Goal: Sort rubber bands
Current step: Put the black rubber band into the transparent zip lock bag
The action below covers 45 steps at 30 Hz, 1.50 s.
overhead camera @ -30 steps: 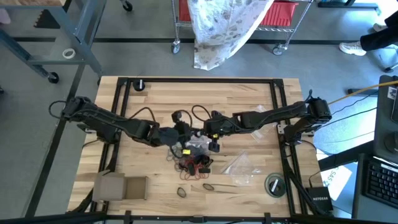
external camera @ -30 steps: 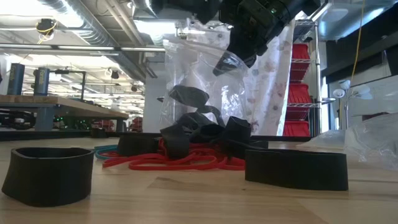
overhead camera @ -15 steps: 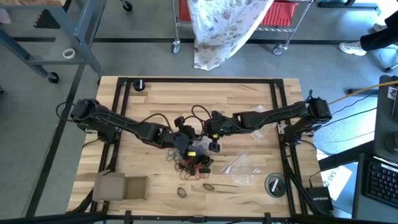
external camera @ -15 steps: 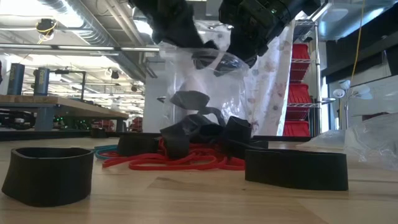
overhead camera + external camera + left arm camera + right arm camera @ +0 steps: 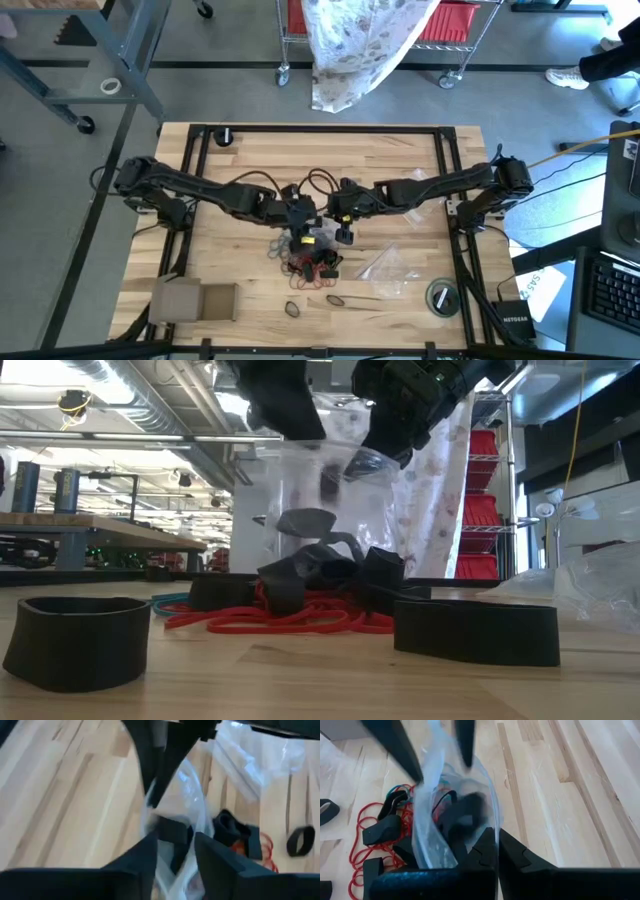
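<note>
The right gripper (image 5: 496, 851), fingers pinched on the rim of a clear plastic bag (image 5: 455, 815), holds it open above the pile of rubber bands (image 5: 312, 264) at mid-table. The left gripper (image 5: 175, 852) hangs over the mouth, fingers apart, with a dark band (image 5: 329, 482) inside the bag. A clean drop likely requires a steady, taut rim and a straight upward withdrawal.

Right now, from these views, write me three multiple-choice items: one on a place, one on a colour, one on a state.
1. Where does the cardboard box sit in the high view?
A. Near edge, left arm's side
B. Far edge, right arm's side
C. Table centre

2. What colour are the thin looped bands under the clear bag?
A. Yellow
B. Red
C. White

3. How is the right gripper?
A. Wide open above bare wood
B. Shut on the clear bag
C. Out of sight

Answers: 1 A, it lies by the near left corner. 2 B, red shows in the low view. 3 B, its fingers pinch the bag's edge.
</note>
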Motion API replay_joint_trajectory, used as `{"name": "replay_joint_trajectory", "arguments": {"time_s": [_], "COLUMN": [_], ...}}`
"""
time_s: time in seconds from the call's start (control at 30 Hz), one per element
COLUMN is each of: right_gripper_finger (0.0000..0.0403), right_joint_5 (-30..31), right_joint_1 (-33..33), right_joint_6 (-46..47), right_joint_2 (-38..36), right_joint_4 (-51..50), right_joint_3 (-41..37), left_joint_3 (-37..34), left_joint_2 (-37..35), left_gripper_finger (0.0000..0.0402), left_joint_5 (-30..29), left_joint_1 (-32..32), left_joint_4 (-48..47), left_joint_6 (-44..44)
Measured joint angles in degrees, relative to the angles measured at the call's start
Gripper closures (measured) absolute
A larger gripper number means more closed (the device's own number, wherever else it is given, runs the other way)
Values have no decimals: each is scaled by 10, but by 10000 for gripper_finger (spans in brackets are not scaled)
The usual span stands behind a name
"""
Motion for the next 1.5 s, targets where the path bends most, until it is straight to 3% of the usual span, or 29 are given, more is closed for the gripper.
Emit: {"name": "replay_joint_trajectory", "arguments": {"time_s": [0.13, 0.3, 0.53, 0.7, 0.97, 1.13, 1.33, 1.5], "right_gripper_finger": [402, 402, 402, 402, 402, 402, 402, 402], "right_joint_5": [0, 0, 0, 0, 0, 0, 0, 0], "right_joint_1": [0, 0, 0, 0, 0, 0, 0, 0], "right_joint_6": [0, -2, -3, -4, -5, -5, -5, -5], "right_joint_2": [0, 0, 0, 0, 0, 0, 0, 0], "right_joint_4": [-4, -12, -13, -13, -13, -13, -14, -14], "right_joint_3": [0, 0, 0, 0, 0, 0, 0, 0], "left_joint_3": [47, 37, -49, -94, -97, -97, -96, -55], "left_joint_2": [-1, 0, 34, 76, 135, 151, 143, 92], "left_gripper_finger": [241, 238, 238, 238, 240, 283, 385, 393], "left_joint_5": [1, 4, 2, 5, 41, 40, 40, 25], "left_joint_1": [-19, -100, -165, -171, -159, -155, -153, -156], "left_joint_4": [-96, -103, -28, 24, 71, 71, 67, 29], "left_joint_6": [-23, -46, -103, -70, -11, -1, -1, 7]}}
